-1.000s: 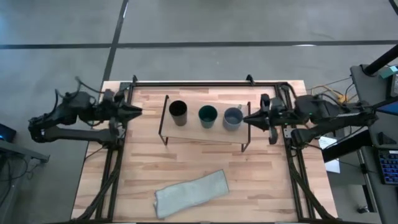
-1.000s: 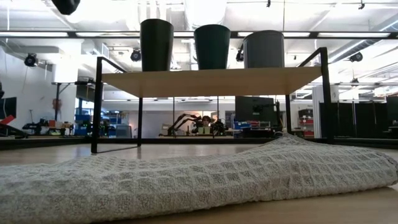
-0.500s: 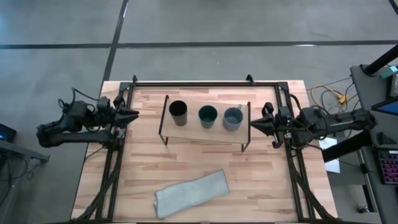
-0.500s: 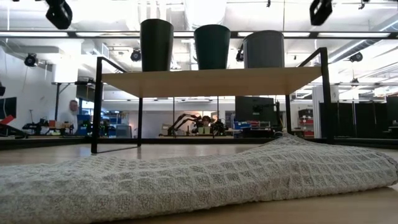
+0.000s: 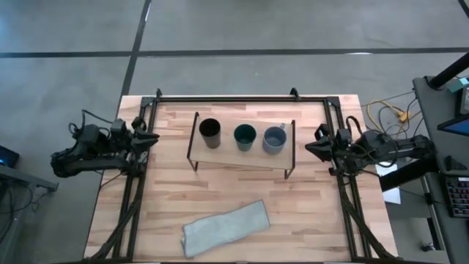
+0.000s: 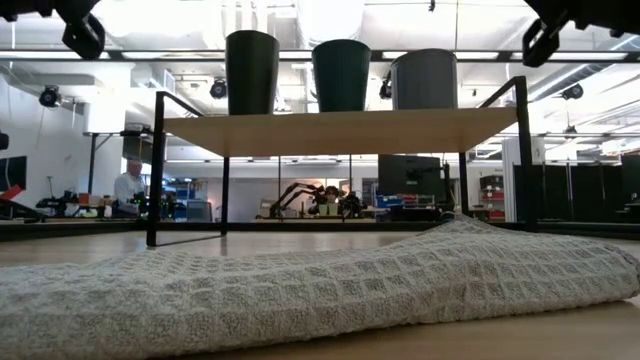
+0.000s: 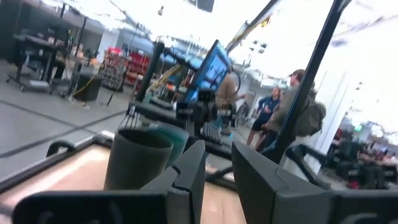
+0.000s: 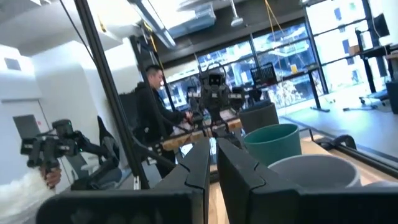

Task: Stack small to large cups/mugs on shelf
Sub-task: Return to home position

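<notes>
Three cups stand upright in a row on the low light-wood shelf point(image 5: 220, 156): the taller black cup point(image 5: 209, 128) at its left end, the dark teal-green cup point(image 5: 245, 135) in the middle, and the grey-blue mug point(image 5: 274, 138) at its right end. They also show in the low view: the black cup point(image 6: 251, 72), the teal cup point(image 6: 341, 75) and the mug point(image 6: 424, 78). My left gripper point(image 5: 152, 138) is slightly open and empty at the table's left edge, pointing at the shelf. My right gripper point(image 5: 308, 145) is shut and empty at the right edge, also pointing at the shelf.
A grey waffle-weave cloth point(image 5: 226, 227) lies folded on the tabletop near the front edge, and it fills the foreground of the low view point(image 6: 300, 290). Black frame rails point(image 5: 242, 97) run along the table's far, left and right edges. People stand in the room beyond.
Both arms have drawn back from the shelf, the left toward the table's left edge and the right toward the right edge, and both have sunk a little. The cups and the cloth have stayed where they were.
</notes>
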Motion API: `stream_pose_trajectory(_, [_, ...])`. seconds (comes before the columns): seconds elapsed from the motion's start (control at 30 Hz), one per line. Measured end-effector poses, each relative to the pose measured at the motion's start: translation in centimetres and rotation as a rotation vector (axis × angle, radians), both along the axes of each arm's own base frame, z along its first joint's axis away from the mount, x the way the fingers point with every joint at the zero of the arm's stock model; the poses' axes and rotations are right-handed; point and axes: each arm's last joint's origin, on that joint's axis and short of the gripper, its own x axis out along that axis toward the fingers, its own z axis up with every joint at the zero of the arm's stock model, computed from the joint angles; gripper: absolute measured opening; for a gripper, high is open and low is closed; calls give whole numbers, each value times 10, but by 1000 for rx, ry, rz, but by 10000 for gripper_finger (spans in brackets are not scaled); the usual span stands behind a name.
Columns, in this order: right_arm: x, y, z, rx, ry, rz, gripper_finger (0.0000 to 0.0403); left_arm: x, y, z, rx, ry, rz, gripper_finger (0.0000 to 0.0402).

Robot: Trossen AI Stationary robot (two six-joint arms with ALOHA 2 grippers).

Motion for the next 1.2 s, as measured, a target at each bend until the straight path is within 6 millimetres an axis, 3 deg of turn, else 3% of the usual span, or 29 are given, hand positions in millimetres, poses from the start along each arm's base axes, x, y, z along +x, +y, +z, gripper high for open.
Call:
stream_pose_trajectory(0.57, [-18, -3, -36, 16, -85, -10, 22, 9, 1, -11, 24, -6, 9, 66])
stream_pose_trajectory(0.83, [-14, -3, -52, 45, -90, -21, 22, 24, 2, -32, 22, -52, 5, 66])
stream_pose_trajectory(1.2, [-14, -3, -54, 41, -96, -22, 22, 42, 2, -74, -49, -83, -37, 66])
